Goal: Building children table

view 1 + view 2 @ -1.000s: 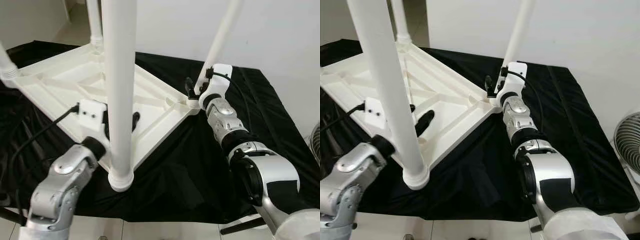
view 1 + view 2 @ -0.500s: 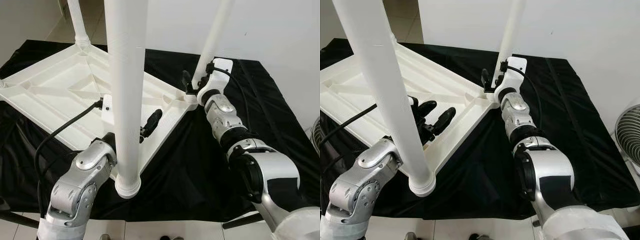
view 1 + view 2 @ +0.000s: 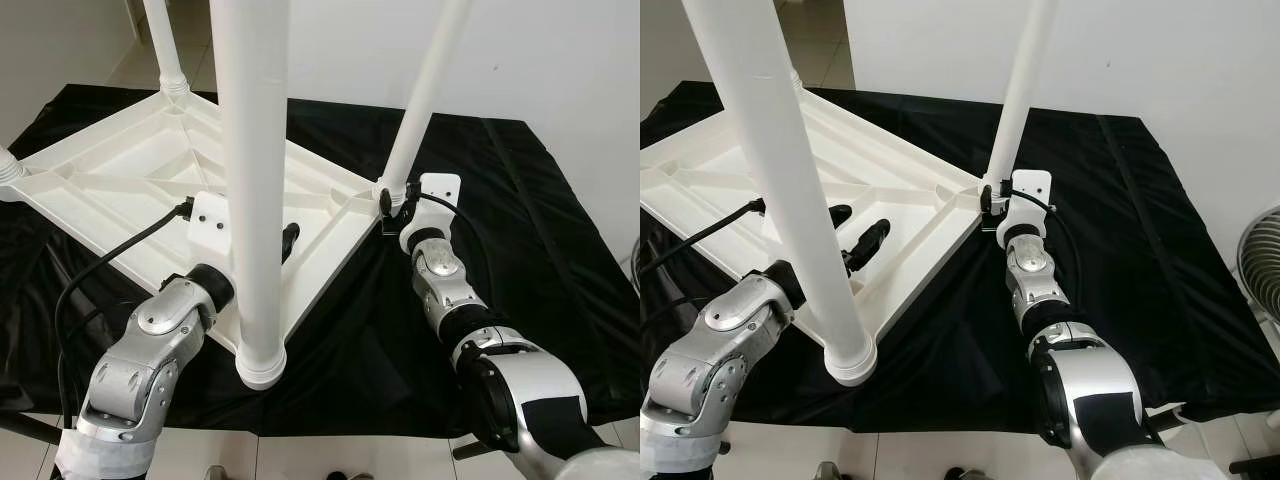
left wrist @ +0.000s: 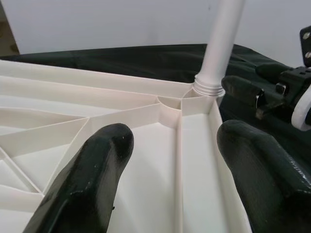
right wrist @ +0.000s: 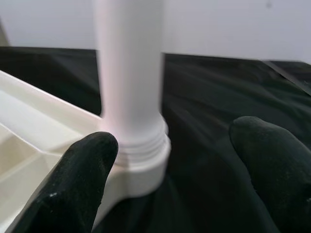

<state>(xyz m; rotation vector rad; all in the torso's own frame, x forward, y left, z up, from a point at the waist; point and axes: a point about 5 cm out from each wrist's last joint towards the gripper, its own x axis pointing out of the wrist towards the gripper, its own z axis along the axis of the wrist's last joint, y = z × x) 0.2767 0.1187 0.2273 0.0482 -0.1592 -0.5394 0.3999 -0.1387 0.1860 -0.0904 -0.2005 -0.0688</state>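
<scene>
The white plastic tabletop [image 3: 130, 190] lies upside down on the black cloth [image 3: 520, 230] that covers the desk, ribbed underside facing up. This orientation exposes the corner sockets, so the legs can be fitted from above.

Four legs stand in the sockets and point upward: the near leg [image 3: 250, 190], the right-corner leg [image 3: 425, 95], the far leg [image 3: 163, 45] and, at the left edge of the left eye view, the collar of a fourth [image 3: 8, 165].

The right hand [image 5: 160, 160] sits at the base of the right-corner leg. In the right wrist view its two black fingers [image 5: 80, 179] stand apart on either side of the threaded collar [image 5: 143, 143], released and not gripping. Whether a finger touches the collar cannot be determined. The placement suggests the hand is positioned to close on the leg and seat or turn it in its socket.

The left hand [image 4: 172, 170] hovers over the ribbed underside, just behind the near leg. Its fingers [image 4: 92, 165] are spread and hold nothing. The left wrist view looks along a rib channel toward the right-corner socket. Judged from this position, the left hand is placed to press down on the tabletop and steady it while the right hand works.

With legs standing at the visible corners, assembly appears well advanced; thread tightness cannot be confirmed.
</scene>
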